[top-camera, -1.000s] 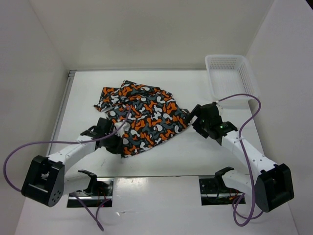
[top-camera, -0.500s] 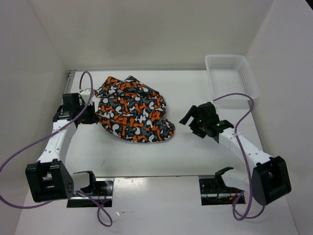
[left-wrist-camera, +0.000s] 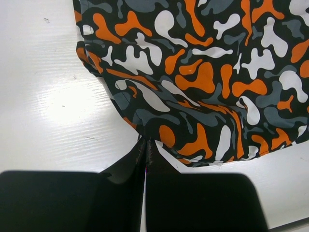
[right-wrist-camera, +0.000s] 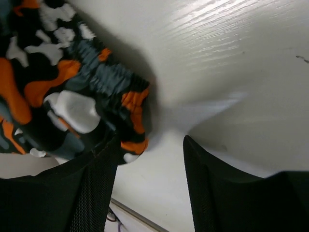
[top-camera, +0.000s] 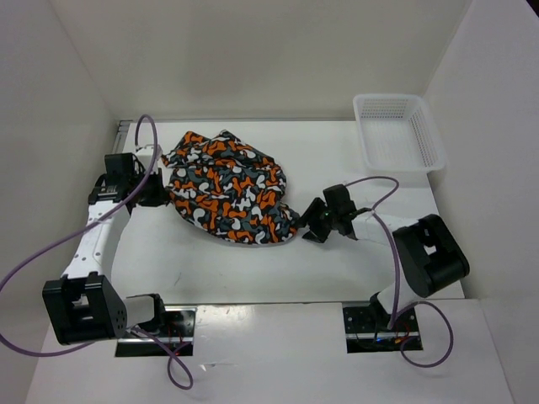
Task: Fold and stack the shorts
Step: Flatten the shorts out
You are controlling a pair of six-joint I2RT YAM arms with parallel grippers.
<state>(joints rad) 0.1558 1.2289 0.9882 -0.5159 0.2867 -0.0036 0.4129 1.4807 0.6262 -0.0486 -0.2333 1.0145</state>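
The left gripper (left-wrist-camera: 146,144) is pressing its black fingers fully together, and the near hem of the orange, black, grey and white camouflage-print fabric shorts (top-camera: 232,189) is running to a small peak right at their tips, so it appears to be pinching that edge. The right gripper (right-wrist-camera: 149,145) is standing partly open with nothing held. Its two black fingers are straddling the tip of the gathered waistband (right-wrist-camera: 104,82) corner, which is lying just beside the one at 9 o'clock in the right wrist view.

Seen from above, the shorts are lying bunched in a rumpled oval at the middle of the white wood-grain bench (top-camera: 354,261). The left gripper is sitting at their 9 o'clock edge and the right at their 4 o'clock corner.

The cloth is looking thin, light and limp. It will likely sag, drag and crease rather than hold a shape, so hems and the thicker, ribbed elastic band are offering the firmest hold.

A white plastic mesh basket (top-camera: 364,135) is sitting well apart at the bench's 1 o'clock corner.
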